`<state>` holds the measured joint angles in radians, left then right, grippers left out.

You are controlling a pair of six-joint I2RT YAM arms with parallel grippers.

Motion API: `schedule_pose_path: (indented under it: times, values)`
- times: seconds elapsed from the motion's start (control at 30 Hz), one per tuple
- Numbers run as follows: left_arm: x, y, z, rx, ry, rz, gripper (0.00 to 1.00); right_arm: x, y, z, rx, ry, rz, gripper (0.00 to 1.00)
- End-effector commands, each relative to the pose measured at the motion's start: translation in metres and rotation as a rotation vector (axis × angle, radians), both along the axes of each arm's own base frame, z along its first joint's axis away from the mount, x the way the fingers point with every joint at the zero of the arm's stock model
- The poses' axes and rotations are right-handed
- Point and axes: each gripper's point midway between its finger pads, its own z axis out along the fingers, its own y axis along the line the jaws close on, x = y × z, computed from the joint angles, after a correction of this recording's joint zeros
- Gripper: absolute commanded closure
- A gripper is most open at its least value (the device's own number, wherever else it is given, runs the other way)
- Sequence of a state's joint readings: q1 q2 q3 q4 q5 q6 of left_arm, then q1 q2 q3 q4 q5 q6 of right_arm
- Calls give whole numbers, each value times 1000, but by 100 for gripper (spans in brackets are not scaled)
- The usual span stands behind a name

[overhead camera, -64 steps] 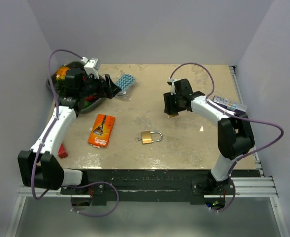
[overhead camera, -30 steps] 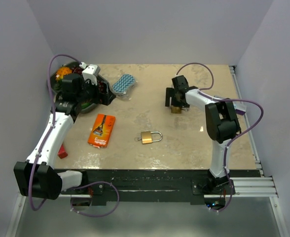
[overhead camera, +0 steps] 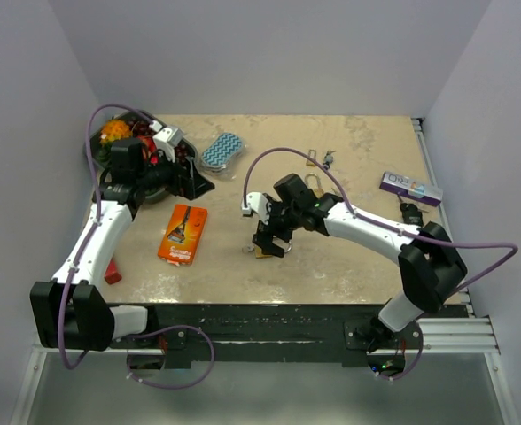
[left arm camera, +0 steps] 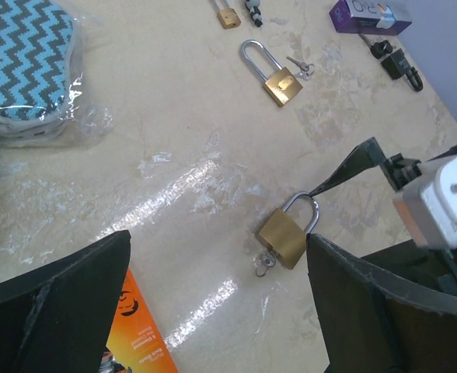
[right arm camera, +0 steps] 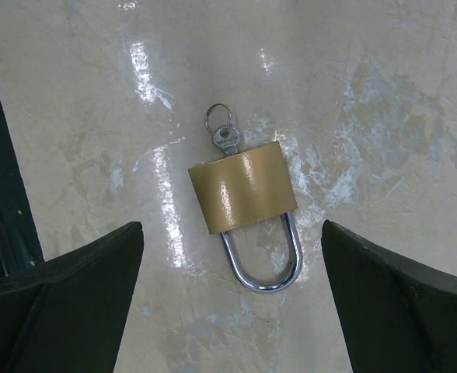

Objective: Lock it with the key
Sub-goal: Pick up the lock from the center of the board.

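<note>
Right wrist view: brass padlock [right arm camera: 242, 198] flat mid-frame, small silver key [right arm camera: 223, 136] in keyhole. Right gripper [right arm camera: 230, 256] released, empty, jaws wide either side. Risk: closing fingers shove lock, key slips out. Left gripper [overhead camera: 192, 180] released, top view upper left.

I've got a beige table [overhead camera: 269, 150] boxed in by pale walls, nothing fancy.

From above, its top looks mottled and stone-like. A plain lilac-grey back wall [overhead camera: 260, 53] stands behind it, with a matching left wall [overhead camera: 21, 133] and right wall [overhead camera: 500, 88] closing in the sides. A black strip [overhead camera: 269, 319] runs along the near edge, with a metal rail [overhead camera: 455, 332] beside it. White glare streaks [right arm camera: 143, 62] shine on the glossy surface.
</note>
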<state>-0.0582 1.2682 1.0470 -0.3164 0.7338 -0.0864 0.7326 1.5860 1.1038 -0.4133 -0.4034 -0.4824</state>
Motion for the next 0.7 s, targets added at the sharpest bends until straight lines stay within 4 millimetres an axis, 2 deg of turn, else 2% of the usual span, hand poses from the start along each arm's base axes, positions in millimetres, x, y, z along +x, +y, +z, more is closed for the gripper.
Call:
schedule_pose_path:
  times: [0.0, 0.27, 0.67]
  values:
    - [1, 1, 12, -51, -27, -9, 2, 6, 16, -10, -27, -113, 74, 1]
    - [1, 8, 11, -91, 1, 29, 3, 2, 28, -39, -107, -167, 131, 1]
    - [-7, 8, 11, -97, -11, 24, 3, 7, 17, -84, -220, -211, 172, 3]
